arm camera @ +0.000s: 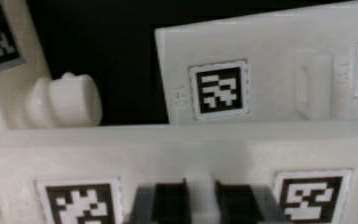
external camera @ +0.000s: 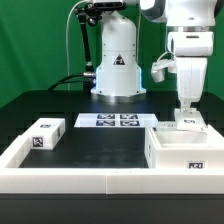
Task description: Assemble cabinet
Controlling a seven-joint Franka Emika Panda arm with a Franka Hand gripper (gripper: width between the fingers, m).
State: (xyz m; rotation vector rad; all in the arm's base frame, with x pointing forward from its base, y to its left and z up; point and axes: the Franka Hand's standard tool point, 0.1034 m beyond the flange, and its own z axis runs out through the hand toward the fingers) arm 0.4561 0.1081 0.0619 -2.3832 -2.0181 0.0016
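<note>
The cabinet (external camera: pixel 178 150), a big open white box with a tag on its front, stands at the exterior view's right. My gripper (external camera: pixel 187 113) points straight down over its far edge, onto a smaller white tagged block (external camera: pixel 191 125) there. In the wrist view my two dark fingers (arm camera: pixel 165 204) stand close together with a thin white ridge between them; the gripper (arm camera: pixel 197 204) is shut on this block (arm camera: pixel 158 160), which carries two tags. Behind it is a white tagged panel (arm camera: pixel 247 70) and a round white knob (arm camera: pixel 60 100). Another small tagged block (external camera: pixel 43 133) lies at the left.
The marker board (external camera: pixel 115 121) lies flat in the middle of the black table. A low white border rail (external camera: pixel 70 178) runs along the front and left side. The robot's base (external camera: pixel 117 65) stands behind the marker board.
</note>
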